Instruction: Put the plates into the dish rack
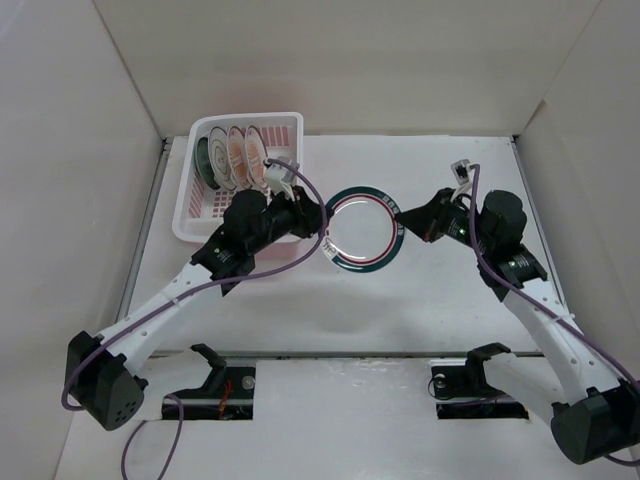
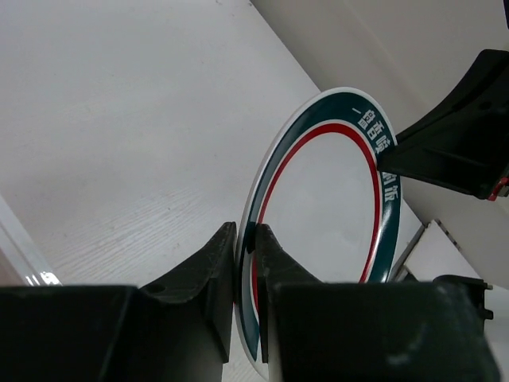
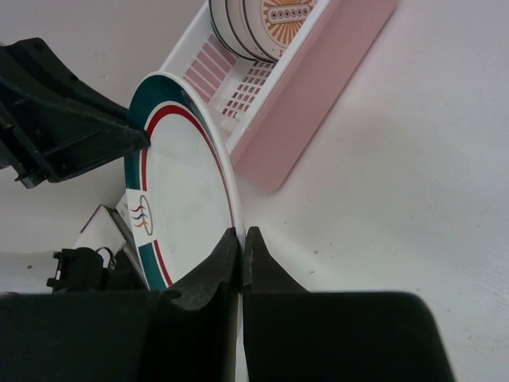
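Green-rimmed plate (image 1: 362, 228), pinched on one edge by left gripper (image 2: 245, 243), on the other by right gripper (image 3: 240, 239), just beside dish rack (image 1: 250, 117).

Top view:
- The left arm (image 1: 180, 300) covers the near right corner of the dish rack (image 1: 190, 215), at the far left corner of the surface (image 1: 450, 300). We cannot see that part of the rack's wall.
- The racked plates (image 1: 235, 155) overlap, each hiding part of the next. Their patterns are too small to make out.
- The tips of the left end effector (image 1: 322, 232) and right end effector (image 1: 402, 215) are too small to separate from the rim of the green-rimmed plate (image 1: 365, 228).

Left wrist view:
- The fingers (image 2: 199, 270) hide the plate's lower rim.
- We cannot read the rim lettering.
- The right edge cuts off the right end effector.

Right wrist view:
- The top edge cuts off the rack and the racked plates.
- The left edge cuts off the left end effector.
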Robot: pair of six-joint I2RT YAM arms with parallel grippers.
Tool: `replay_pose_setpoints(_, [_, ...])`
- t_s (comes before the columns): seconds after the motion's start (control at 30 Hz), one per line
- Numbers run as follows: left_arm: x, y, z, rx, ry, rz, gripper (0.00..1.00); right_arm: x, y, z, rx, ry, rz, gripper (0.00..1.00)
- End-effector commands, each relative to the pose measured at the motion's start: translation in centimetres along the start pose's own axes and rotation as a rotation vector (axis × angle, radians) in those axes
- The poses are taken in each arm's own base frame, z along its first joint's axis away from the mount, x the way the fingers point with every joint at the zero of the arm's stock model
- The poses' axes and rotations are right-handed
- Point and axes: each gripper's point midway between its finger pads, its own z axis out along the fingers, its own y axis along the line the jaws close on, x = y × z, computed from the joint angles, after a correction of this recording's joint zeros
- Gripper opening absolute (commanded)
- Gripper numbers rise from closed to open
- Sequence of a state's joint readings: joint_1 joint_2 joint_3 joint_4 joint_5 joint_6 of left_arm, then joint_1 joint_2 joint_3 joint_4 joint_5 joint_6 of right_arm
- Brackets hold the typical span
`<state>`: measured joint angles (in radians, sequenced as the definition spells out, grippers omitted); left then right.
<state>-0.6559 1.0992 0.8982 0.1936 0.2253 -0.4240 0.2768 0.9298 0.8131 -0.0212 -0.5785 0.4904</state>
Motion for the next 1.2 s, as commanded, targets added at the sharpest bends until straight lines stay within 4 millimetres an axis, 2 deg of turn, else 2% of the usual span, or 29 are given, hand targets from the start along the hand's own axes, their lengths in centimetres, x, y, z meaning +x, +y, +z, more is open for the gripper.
replay_pose_setpoints(0.0, [-0.7, -2.6, 0.4, 0.136, -0.032, -0.001, 0.00, -2.6, 4.4, -0.4, -0.165, -0.060, -0.087, 0.00])
replay_pose_setpoints(0.07, [-0.7, -2.8, 0.6, 0.147, -0.031, 0.000, 0.00, -2.1, 4.2, -0.4, -0.169, -0.048, -0.082, 0.00])
replay_pose_setpoints(0.1, [-1.3, -3.1, 0.6, 0.156, -0.047, 0.005, 0.00, -2.3, 4.5, -0.6, -0.174, -0.056, -0.088, 0.09])
replay_pose_setpoints(0.13, [-1.4, -2.9, 0.6, 0.147, -0.052, 0.004, 0.00, -2.3, 4.5, -0.6, -0.174, -0.056, -0.088, 0.67])
replay_pose_setpoints(0.17, [-2.1, -3.0, 0.4, 0.136, -0.070, 0.005, 0.00, -2.4, 4.4, -0.6, -0.166, -0.061, -0.088, 0.96])
replay_pose_setpoints(0.2, [-3.5, -2.9, 0.4, 0.104, -0.105, 0.005, 0.00, -2.1, 4.2, -0.5, -0.162, -0.054, -0.082, 1.00])
replay_pose_setpoints(0.23, [-3.7, -2.5, 0.4, 0.070, -0.099, 0.012, 0.00, -2.4, 3.6, -0.4, -0.130, -0.074, -0.080, 1.00])
replay_pose_setpoints(0.3, [-5.6, -2.1, -0.1, 0.009, -0.137, 0.037, 0.00, -2.5, 2.6, -0.3, -0.076, -0.094, -0.068, 1.00])
replay_pose_setpoints(0.33, [-8.5, -1.9, -0.6, -0.055, -0.210, 0.046, 0.00, -3.0, 1.8, -0.5, -0.021, -0.124, -0.062, 1.00])
replay_pose_setpoints(0.4, [-9.9, -0.6, -1.2, -0.166, -0.217, 0.058, 0.00, -3.0, 1.0, -0.4, 0.020, -0.128, -0.050, 1.00])
replay_pose_setpoints(0.43, [-13.0, -0.7, -2.3, -0.221, -0.293, 0.088, 0.00, -2.7, 0.9, -0.5, 0.026, -0.118, -0.056, 1.00])
replay_pose_setpoints(0.53, [-15.4, 1.1, -3.0, -0.382, -0.314, 0.142, 0.00, -2.7, 0.6, -0.5, 0.040, -0.117, -0.060, 1.00])
replay_pose_setpoints(0.57, [-18.4, 1.7, -4.6, -0.479, -0.386, 0.175, 0.00, -2.7, 0.6, -0.5, 0.040, -0.117, -0.060, 1.00])
replay_pose_setpoints(0.63, [-19.6, 3.0, -4.8, -0.581, -0.398, 0.221, 0.00, -2.7, 0.5, -0.5, 0.040, -0.116, -0.071, 1.00])
replay_pose_setpoints(0.67, [-21.3, 3.6, -6.0, -0.668, -0.445, 0.237, 0.00, -2.7, 0.5, -0.5, 0.040, -0.116, -0.071, 1.00])
replay_pose_setpoints(0.8, [-23.7, 6.3, -6.3, -0.854, -0.467, 0.391, 0.00, -2.2, 0.4, -0.3, 0.045, -0.109, -0.076, 1.00])
replay_pose_setpoints(0.83, [-24.1, 7.5, -6.1, -0.905, -0.468, 0.420, 0.00, -2.3, 0.2, -0.3, 0.053, -0.114, -0.076, 1.00])
replay_pose_setpoints(0.87, [-24.9, 8.0, -6.6, -0.952, -0.462, 0.501, 0.00, -2.2, 0.5, -0.3, 0.045, -0.109, -0.076, 1.00])
replay_pose_setpoints(0.9, [-24.2, 9.0, -6.1, -0.987, -0.440, 0.547, 0.00, -2.2, 0.4, -0.3, 0.045, -0.109, -0.085, 1.00])
replay_pose_setpoints(0.93, [-25.5, 9.1, -6.4, -1.005, -0.512, 0.560, 0.00, -1.8, 0.5, 0.0, 0.042, -0.097, -0.082, 1.00])
replay_pose_setpoints(0.97, [-25.1, 9.7, -5.6, -1.026, -0.497, 0.596, 0.00, -1.8, 0.5, 0.0, 0.041, -0.097, -0.082, 1.00])
replay_pose_setpoints(1.03, [-25.9, 11.4, -5.5, -1.085, -0.474, 0.650, 0.00, -1.8, 0.5, 0.0, 0.041, -0.097, -0.082, 1.00])
replay_pose_setpoints(1.07, [-25.4, 12.6, -4.3, -1.105, -0.438, 0.667, 0.00, -1.7, 0.7, 0.1, 0.034, -0.092, -0.083, 1.00])
replay_pose_setpoints(1.1, [-25.8, 13.4, -4.1, -1.117, -0.438, 0.676, 0.00, -1.7, 0.7, 0.1, 0.034, -0.092, -0.083, 1.00])
replay_pose_setpoints(1.17, [-25.9, 14.4, -3.3, -1.121, -0.430, 0.711, 0.00, -1.6, 0.5, 0.1, 0.046, -0.089, -0.087, 1.00])
